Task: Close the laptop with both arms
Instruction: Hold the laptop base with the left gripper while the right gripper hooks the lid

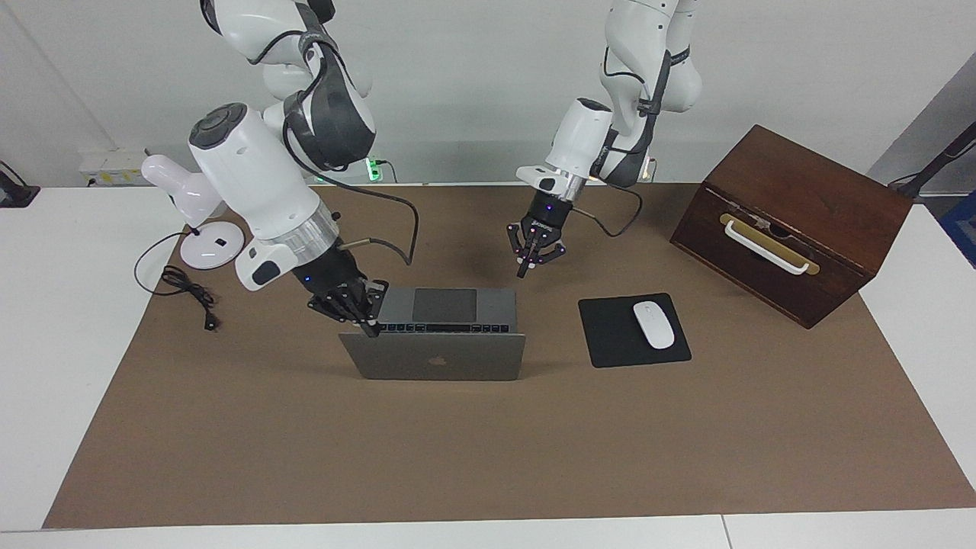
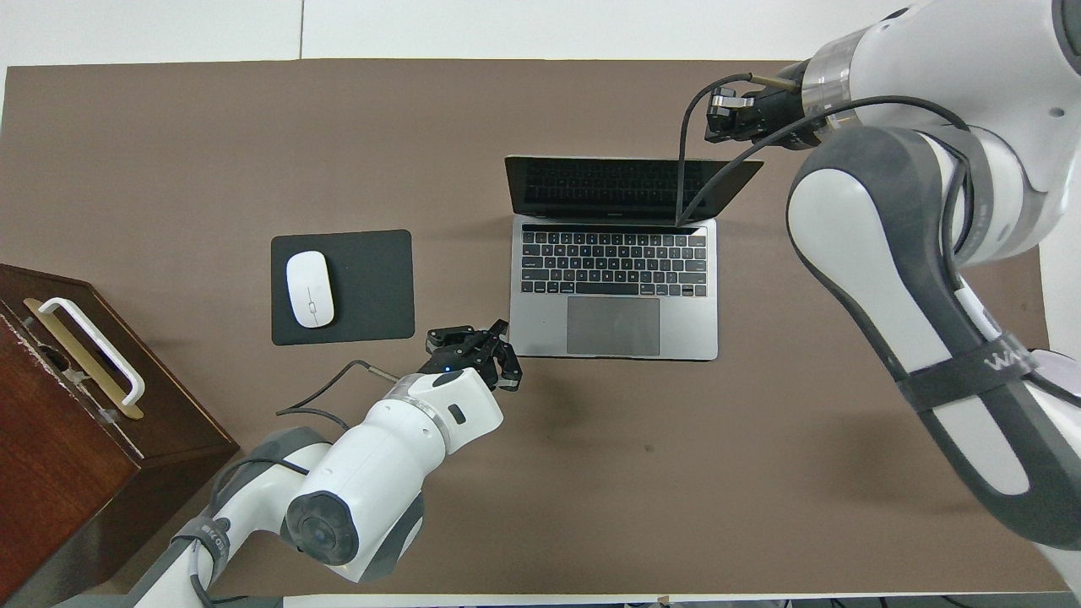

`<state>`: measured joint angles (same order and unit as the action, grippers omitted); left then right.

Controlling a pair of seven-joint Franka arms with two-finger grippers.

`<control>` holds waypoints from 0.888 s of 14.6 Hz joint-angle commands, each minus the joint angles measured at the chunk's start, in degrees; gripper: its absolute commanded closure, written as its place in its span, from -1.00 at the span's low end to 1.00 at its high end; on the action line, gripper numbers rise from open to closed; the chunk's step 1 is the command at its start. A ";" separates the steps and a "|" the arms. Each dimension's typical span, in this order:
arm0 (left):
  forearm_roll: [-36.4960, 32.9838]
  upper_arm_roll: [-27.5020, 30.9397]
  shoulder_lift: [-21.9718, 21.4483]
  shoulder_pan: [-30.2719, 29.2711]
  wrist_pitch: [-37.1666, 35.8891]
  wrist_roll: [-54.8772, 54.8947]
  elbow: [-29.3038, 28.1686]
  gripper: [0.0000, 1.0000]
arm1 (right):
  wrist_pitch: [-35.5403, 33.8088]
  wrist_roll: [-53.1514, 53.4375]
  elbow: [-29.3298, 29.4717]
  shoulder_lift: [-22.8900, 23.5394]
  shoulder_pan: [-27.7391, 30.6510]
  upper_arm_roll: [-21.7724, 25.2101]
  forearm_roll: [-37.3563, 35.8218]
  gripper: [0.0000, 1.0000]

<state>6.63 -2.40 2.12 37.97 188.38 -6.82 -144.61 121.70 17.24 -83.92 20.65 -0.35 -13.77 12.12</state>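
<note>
The silver-grey laptop [image 1: 436, 366] stands open on the brown mat, its lid with the black apple logo leaning away from the robots. Its black keyboard and grey trackpad show in the overhead view [image 2: 612, 262]. My right gripper [image 1: 367, 326] is at the lid's top corner toward the right arm's end and is just clear of its edge; it also shows in the overhead view [image 2: 718, 114]. My left gripper [image 1: 524, 268] hangs shut and empty over the mat, just off the base's trackpad-side corner toward the left arm's end, apart from the laptop [image 2: 505, 350].
A black mouse pad [image 1: 610, 339] with a white mouse [image 1: 653, 324] lies beside the laptop toward the left arm's end. A dark wooden box [image 1: 801, 221] with a white handle stands at that end. A white desk lamp [image 1: 183, 198] and its black cord [image 1: 187, 293] are at the right arm's end.
</note>
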 commanded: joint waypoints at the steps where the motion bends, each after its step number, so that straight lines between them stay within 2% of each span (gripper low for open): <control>1: 0.84 0.73 4.99 1.32 5.75 -0.04 1.08 1.00 | 2.83 -1.16 1.83 2.64 0.43 -1.44 -1.65 1.00; 6: 0.93 0.82 10.45 2.90 10.33 -0.12 2.93 1.00 | 4.24 -4.31 3.77 5.80 0.17 -1.53 -4.20 1.00; 11: 0.93 0.91 13.61 4.04 12.36 0.05 3.10 1.00 | 4.24 -4.59 3.77 6.33 0.08 -1.70 -4.74 1.00; 13: 0.93 0.91 14.49 4.13 12.36 0.14 3.46 1.00 | 4.59 -4.41 3.85 7.30 -0.01 -3.36 -5.35 1.00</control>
<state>6.63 -2.40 14.62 40.66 199.18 -6.82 -142.45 125.36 13.13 -81.68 25.83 -0.47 -15.26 8.55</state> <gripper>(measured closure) 0.991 0.991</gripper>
